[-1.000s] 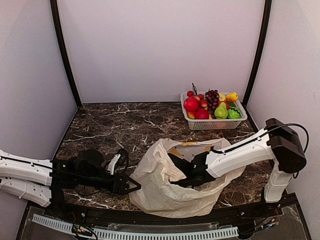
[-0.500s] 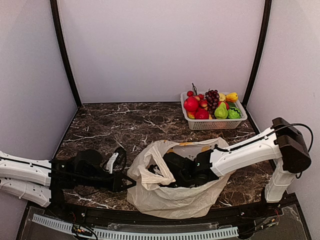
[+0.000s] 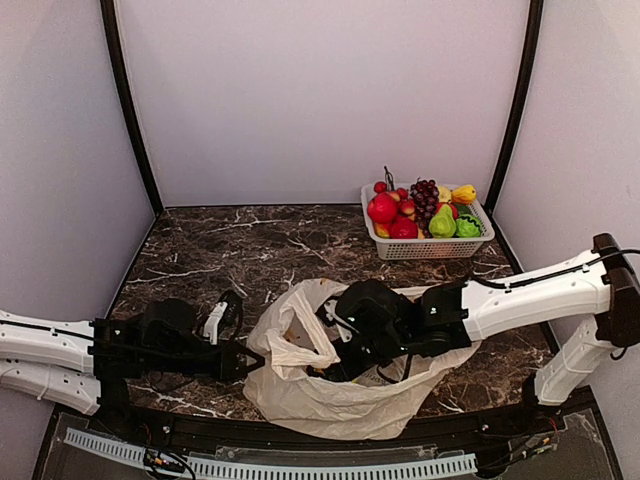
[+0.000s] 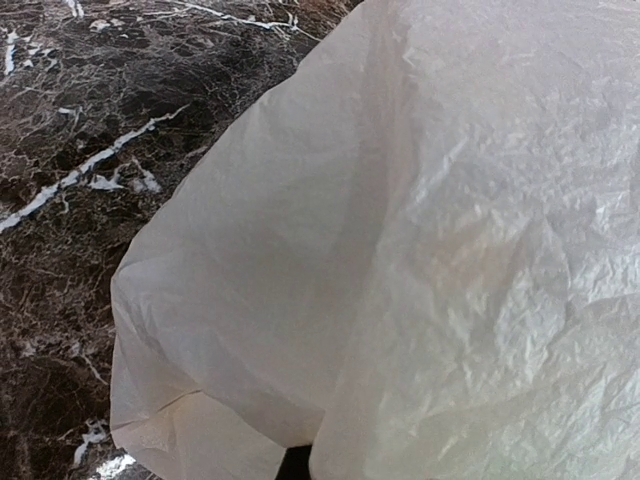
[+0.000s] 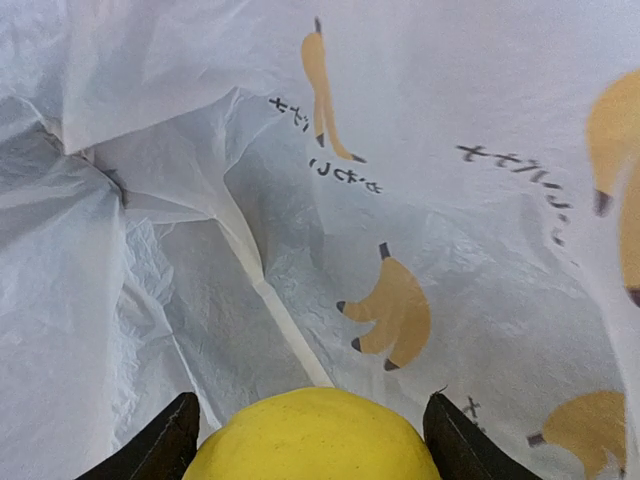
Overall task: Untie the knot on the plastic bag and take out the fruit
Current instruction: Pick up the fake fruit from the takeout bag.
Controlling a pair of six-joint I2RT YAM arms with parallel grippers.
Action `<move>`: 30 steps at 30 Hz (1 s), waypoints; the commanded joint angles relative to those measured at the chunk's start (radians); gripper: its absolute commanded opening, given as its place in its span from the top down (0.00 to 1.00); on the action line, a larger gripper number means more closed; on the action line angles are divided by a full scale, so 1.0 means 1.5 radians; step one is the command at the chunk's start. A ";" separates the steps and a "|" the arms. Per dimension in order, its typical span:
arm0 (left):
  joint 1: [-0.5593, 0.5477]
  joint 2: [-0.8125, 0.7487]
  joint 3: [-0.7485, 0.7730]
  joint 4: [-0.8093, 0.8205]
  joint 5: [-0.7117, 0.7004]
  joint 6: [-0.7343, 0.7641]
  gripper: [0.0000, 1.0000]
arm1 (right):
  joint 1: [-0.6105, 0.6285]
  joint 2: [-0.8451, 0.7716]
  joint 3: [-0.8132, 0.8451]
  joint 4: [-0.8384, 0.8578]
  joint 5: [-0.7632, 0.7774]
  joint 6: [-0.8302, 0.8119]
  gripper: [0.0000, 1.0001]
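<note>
From above, the left hand [image 3: 243, 361] is pinching the left rim of the plastic bag [image 3: 320, 405] on the near side of the desk [image 3: 205, 258], likely holding its mouth open while the right hand [image 3: 335, 358] is reaching inside. The left wrist view is showing crinkled bag wall and some of the desk. In the right wrist view, the fingers [image 5: 158, 448] are clasping a yellow fruit [image 5: 315, 440] inside the bag, probably for lifting out.

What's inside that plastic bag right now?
Inside the plastic bag, the right end effector holds a yellow fruit. Crumpled plastic covers the rest, so any other contents cannot be seen.
</note>
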State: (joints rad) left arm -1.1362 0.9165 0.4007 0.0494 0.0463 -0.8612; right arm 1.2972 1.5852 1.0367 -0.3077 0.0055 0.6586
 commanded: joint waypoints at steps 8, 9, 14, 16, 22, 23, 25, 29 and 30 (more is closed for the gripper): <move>0.099 -0.010 0.059 -0.129 -0.035 0.033 0.99 | -0.007 -0.190 -0.037 -0.024 0.166 0.039 0.72; 0.110 -0.009 0.065 -0.134 -0.034 0.038 0.99 | -0.011 -0.204 -0.037 -0.031 0.172 0.039 0.72; 0.198 0.022 0.125 -0.176 0.019 0.115 0.99 | -0.023 -0.266 -0.023 -0.069 0.213 0.026 0.70; 0.232 0.047 0.153 -0.192 0.033 0.145 0.99 | -0.038 -0.280 -0.012 -0.093 0.222 0.020 0.70; 0.351 0.126 0.225 -0.206 0.073 0.238 0.99 | -0.074 -0.297 0.033 -0.162 0.245 -0.009 0.70; 0.385 0.147 0.236 -0.195 0.091 0.251 0.99 | -0.081 -0.296 0.037 -0.165 0.246 -0.015 0.70; 0.430 0.183 0.250 -0.169 0.123 0.259 0.99 | -0.093 -0.295 0.047 -0.172 0.246 -0.025 0.70; 0.493 0.256 0.284 -0.122 0.163 0.264 0.99 | -0.122 -0.287 0.062 -0.184 0.247 -0.029 0.71; 0.500 0.278 0.290 -0.117 0.167 0.265 0.99 | -0.128 -0.285 0.065 -0.187 0.246 -0.028 0.71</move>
State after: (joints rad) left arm -0.4435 1.2526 0.7860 -0.1818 0.2100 -0.5121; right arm 1.1400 1.1580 1.0954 -0.5533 0.3504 0.6361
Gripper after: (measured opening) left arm 0.009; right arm 0.702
